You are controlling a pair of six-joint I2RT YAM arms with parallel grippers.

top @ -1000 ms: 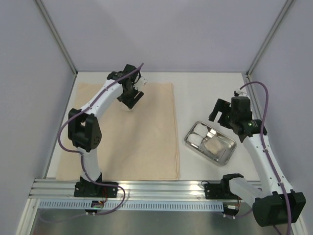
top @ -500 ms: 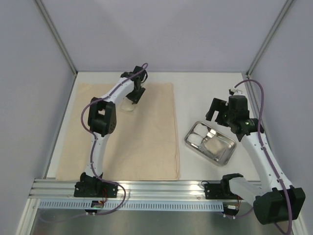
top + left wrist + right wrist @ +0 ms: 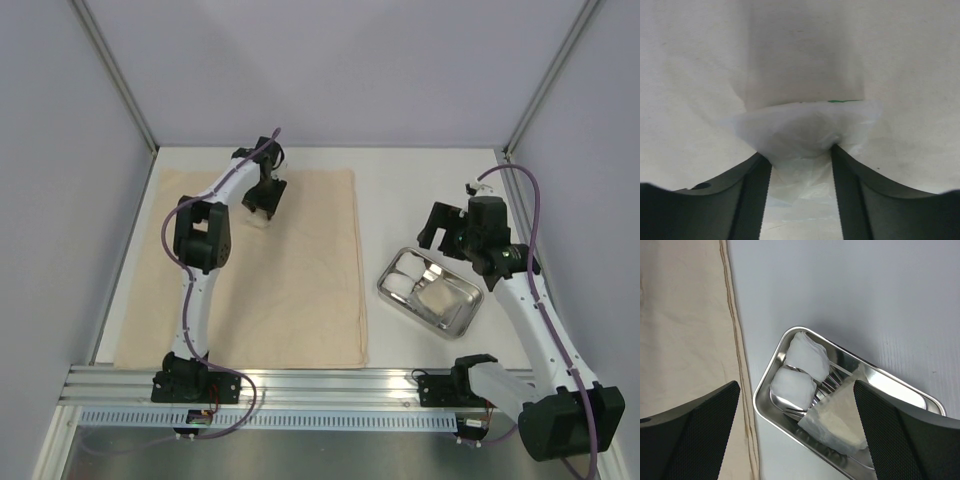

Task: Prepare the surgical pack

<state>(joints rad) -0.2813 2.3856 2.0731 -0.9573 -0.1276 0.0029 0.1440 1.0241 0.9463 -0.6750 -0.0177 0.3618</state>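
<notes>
Table [image 3: 420,190] is carrying everything. Beige cloth sheet [image 3: 290,280] is lying flat and spread on its left half, reaching from the near rail to the far edge.

Left arm is reaching to the far part of the sheet. Left gripper [image 3: 801,155] is pointing down there, clenching a white translucent packet [image 3: 800,130]. Both fingers [image 3: 757,185] are pressing its sides, and the packet is resting on the cloth.

Right gripper [image 3: 796,385] is hovering above the steel tray [image 3: 466,316], fully released and grasping nothing.

Tray is sitting on bare table just right of the sheet's right edge, not touching it, turned at an angle. It is holding two white gauze squares [image 3: 809,356] side by side at the end nearest the cloth, a larger folded gauze [image 3: 837,415] beside them, and steel instruments [image 3: 827,385] poking out underneath. Can't tell which instruments.
</notes>
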